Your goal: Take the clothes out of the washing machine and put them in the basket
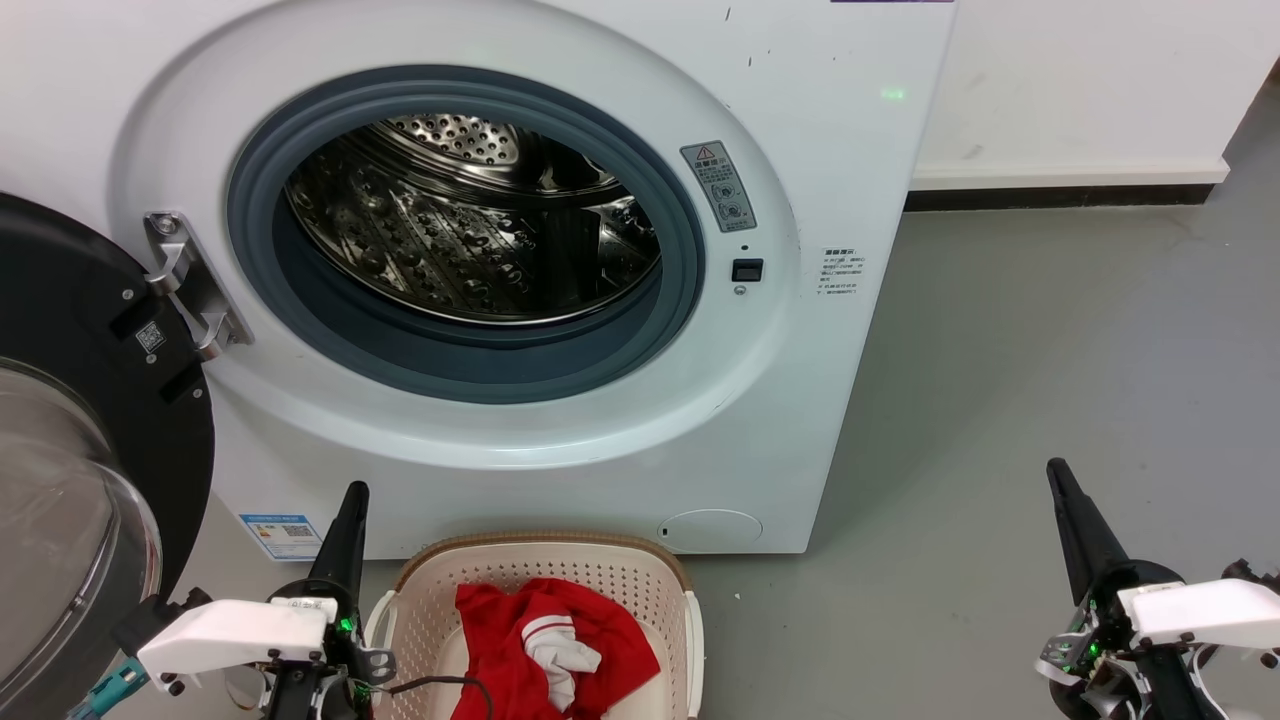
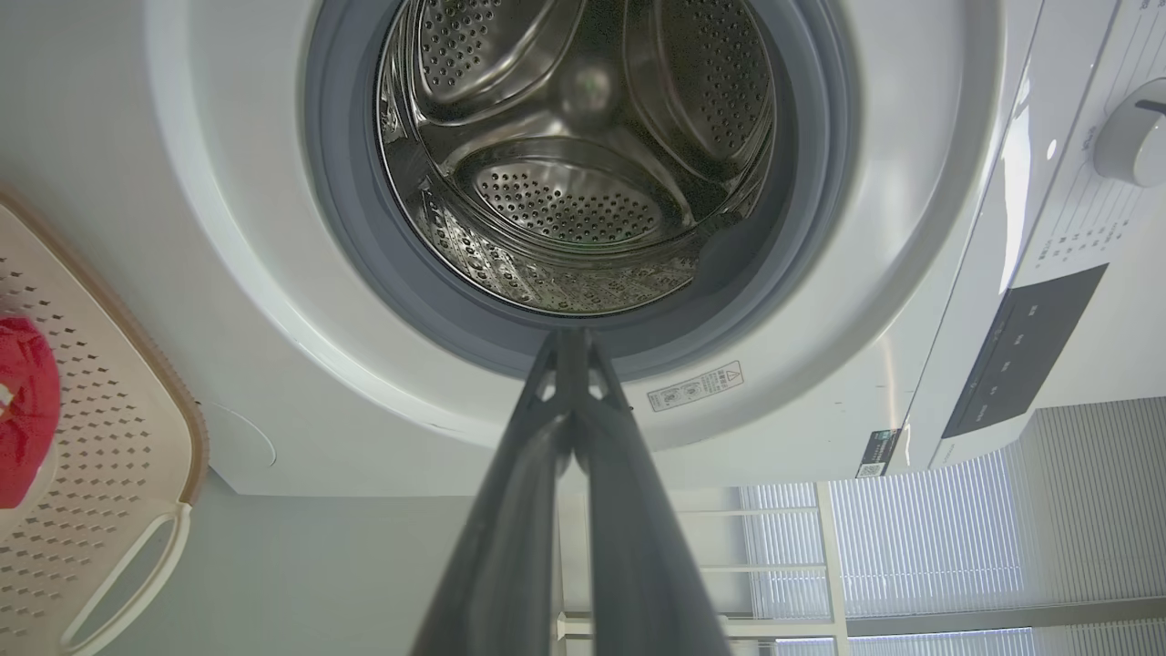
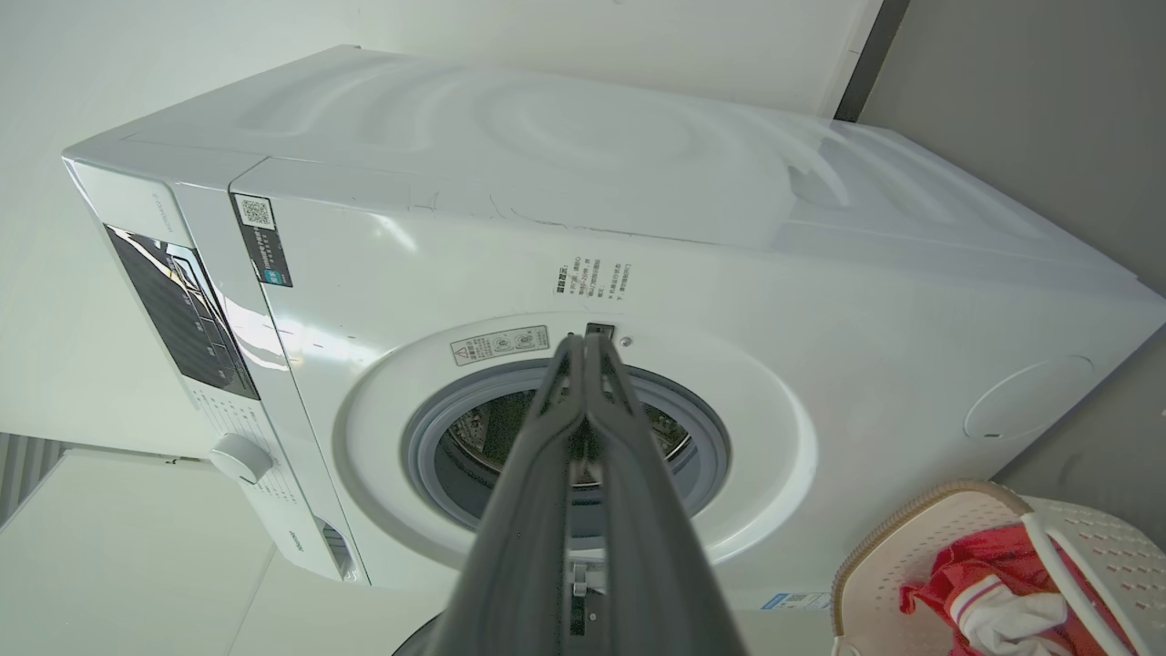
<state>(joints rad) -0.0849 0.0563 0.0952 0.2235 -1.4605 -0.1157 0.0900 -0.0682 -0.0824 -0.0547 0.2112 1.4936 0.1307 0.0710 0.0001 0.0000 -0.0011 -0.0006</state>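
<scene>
The red clothes with a white part lie bunched inside the cream basket, which stands on the floor before the washing machine. Its door hangs open at the left and the steel drum holds nothing. My left gripper is shut and empty, just left of the basket. Far right, my right gripper is shut and empty over the floor. The left wrist view has the gripper pointing at the drum, clothes at its left. In the right wrist view the gripper points at the porthole, the basket and clothes at lower right.
Grey floor stretches to the right of the machine, up to a white wall with a dark baseboard. The open door fills the space at my left. A control panel and knob sit on the machine's upper front.
</scene>
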